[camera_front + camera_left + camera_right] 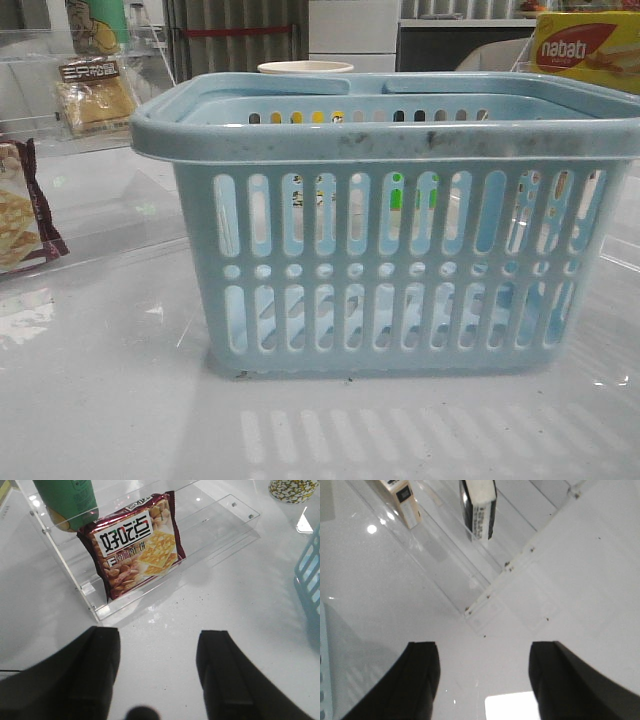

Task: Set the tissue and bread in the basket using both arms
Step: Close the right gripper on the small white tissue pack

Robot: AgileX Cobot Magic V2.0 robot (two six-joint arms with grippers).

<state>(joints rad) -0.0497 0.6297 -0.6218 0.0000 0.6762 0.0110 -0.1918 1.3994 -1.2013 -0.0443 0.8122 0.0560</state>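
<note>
A: Basket (400, 280) at worktop centre, presumably within both arms' reach. Bread (95, 95) upright in clear rack (150, 60), far left corner.

B: Tissue (480, 507) on edge in rack (470, 580) toward right side. Left tool (157, 672) low over worktop, facing snack bag (132, 545), spread wide, empty. Right tool (482, 675) likewise parted, nothing held.

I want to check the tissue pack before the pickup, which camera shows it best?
The right wrist view: the tissue stands upright in a clear tray, beyond the open right gripper. The front view is filled by the basket, with no tissue visible. The left wrist view doesn't show it either.
</note>
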